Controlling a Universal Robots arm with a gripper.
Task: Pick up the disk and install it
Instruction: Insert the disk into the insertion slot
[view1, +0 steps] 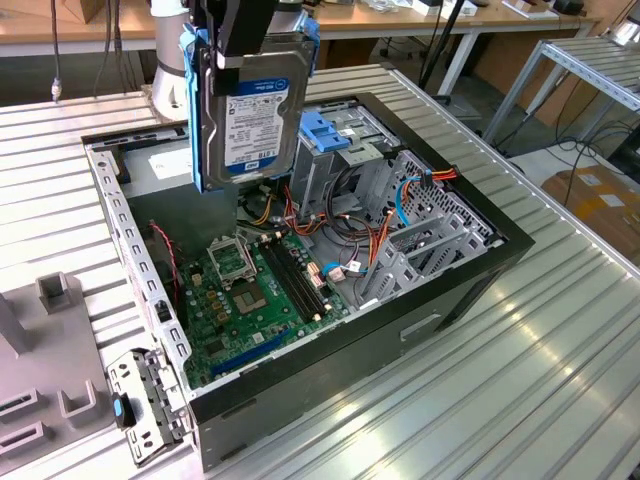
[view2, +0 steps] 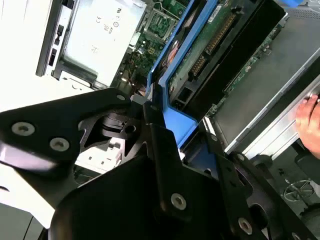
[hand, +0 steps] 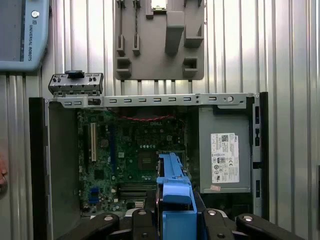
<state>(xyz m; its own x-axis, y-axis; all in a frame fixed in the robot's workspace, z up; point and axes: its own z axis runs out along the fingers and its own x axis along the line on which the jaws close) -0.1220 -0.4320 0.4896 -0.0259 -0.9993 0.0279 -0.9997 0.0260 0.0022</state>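
- We see the gripper (view1: 243, 42) clamped on the disk (view1: 250, 110). Its black fingers (view2: 165, 150) are closed against the blue carrier at the drive's upper end.
- The disk hangs upright in the air with its white label facing the exterior view (its circuit-board side shows in the second wrist view). It touches nothing beneath it.
- It sits above the open computer case (view1: 350, 350), over the motherboard (view1: 250, 290). The grey power-supply box (hand: 225, 150) is on one side and the drive cage (view1: 330, 165) with its light-blue latch on the other.
- The case lies on its side on the ribbed metal bench (view1: 520, 380), with its cover off.
- A grey fixture (hand: 160, 45) rests on the bench just beside the case's slotted edge rail.
- In the second wrist view, a person's hand (view2: 310, 120) shows near the case wall.
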